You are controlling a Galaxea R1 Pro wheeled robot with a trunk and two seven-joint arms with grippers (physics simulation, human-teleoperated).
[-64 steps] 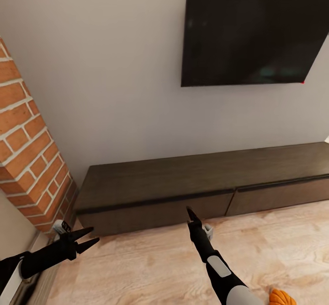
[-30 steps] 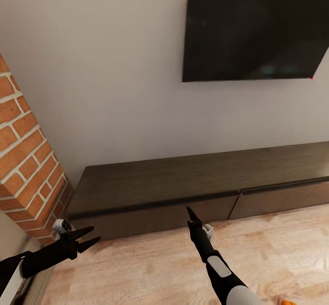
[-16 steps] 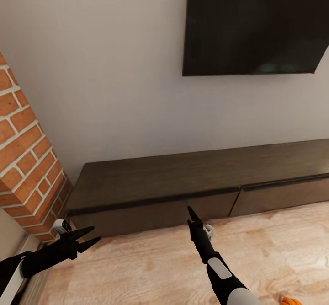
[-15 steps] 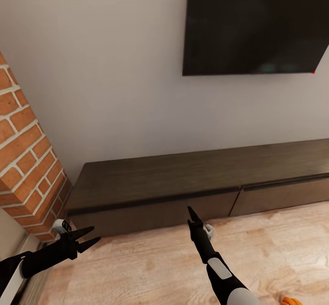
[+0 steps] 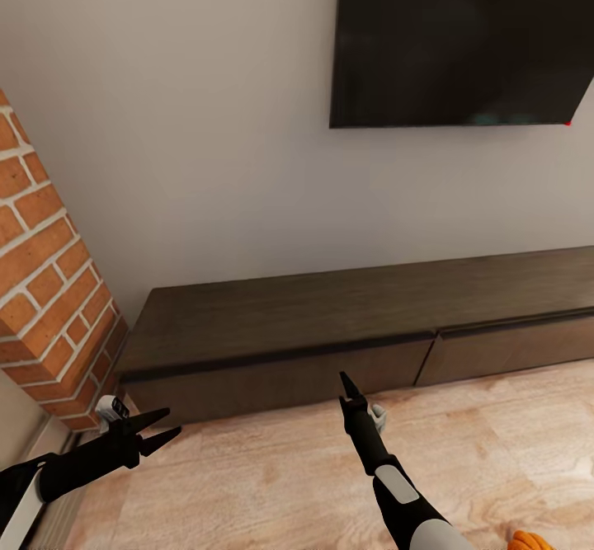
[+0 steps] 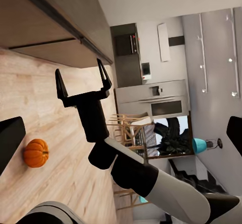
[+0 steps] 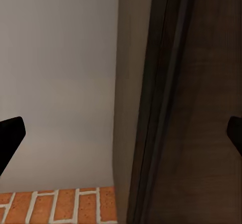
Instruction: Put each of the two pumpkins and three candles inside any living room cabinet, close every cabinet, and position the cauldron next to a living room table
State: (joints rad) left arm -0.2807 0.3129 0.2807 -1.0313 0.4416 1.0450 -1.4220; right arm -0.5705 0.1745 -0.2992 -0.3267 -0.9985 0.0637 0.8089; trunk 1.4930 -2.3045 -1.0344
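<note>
Claw status: the right claw [image 5: 344,384] is raised in front of the long low dark-brown wooden cabinet [image 5: 272,369], its black fingers spread apart with nothing between them, as the left wrist view confirms [image 6: 83,80]. The left claw [image 5: 161,430] hangs low near the red brick pillar [image 5: 49,286], likewise spread and empty.

Cabinet: the unit runs along the pale wall beneath a large black wall-mounted screen [image 5: 462,39]. Its flat drawer fronts carry no handles and sit flush; a dark shadow gap runs under the top slab. Every front in view appears closed. The right wrist view looks closely along that dark wood edge [image 7: 171,103].

Task items: one small bright-orange ribbed pumpkin [image 6: 36,152] rests on the light wooden floor [image 5: 272,484], behind and to the right of the right arm, well apart from the cabinet; a sliver of it shows at the lower edge of the head view [image 5: 528,542]. It is round, glossy and likely to roll.

Risks, as judged: with no handle, the claw must hook a finger into the narrow gap; a misjudged height would make the tips skid off the smooth front or jam against the top slab. The base stands close, so a drawer pulled fully out may strike it. The pumpkin lies outside the main field, so reversing could nudge it away.
</note>
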